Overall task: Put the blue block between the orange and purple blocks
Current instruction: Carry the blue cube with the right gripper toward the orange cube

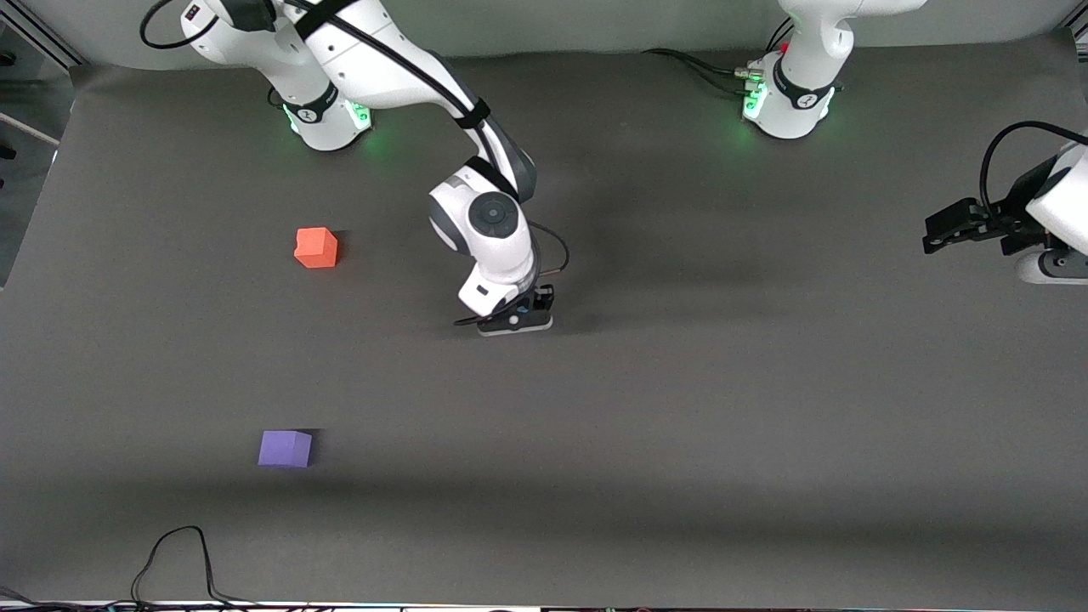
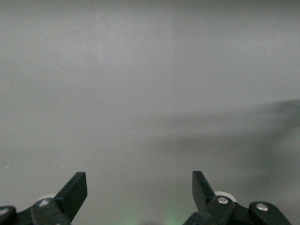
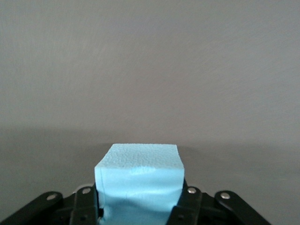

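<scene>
My right gripper (image 1: 515, 323) is down at the table's middle, shut on the blue block (image 3: 138, 180), a light sky-blue foam cube squeezed between its fingers (image 3: 185, 201). In the front view the hand hides the cube. The orange block (image 1: 316, 247) lies toward the right arm's end of the table. The purple block (image 1: 285, 448) lies at that same end, nearer to the front camera than the orange one. My left gripper (image 1: 939, 231) waits open over the left arm's end of the table, with nothing between its fingers (image 2: 75, 190).
The dark grey table mat (image 1: 680, 408) covers the whole work area. A black cable loop (image 1: 178, 552) lies at the table's edge nearest to the front camera. Cables (image 1: 705, 66) run beside the left arm's base (image 1: 790, 102).
</scene>
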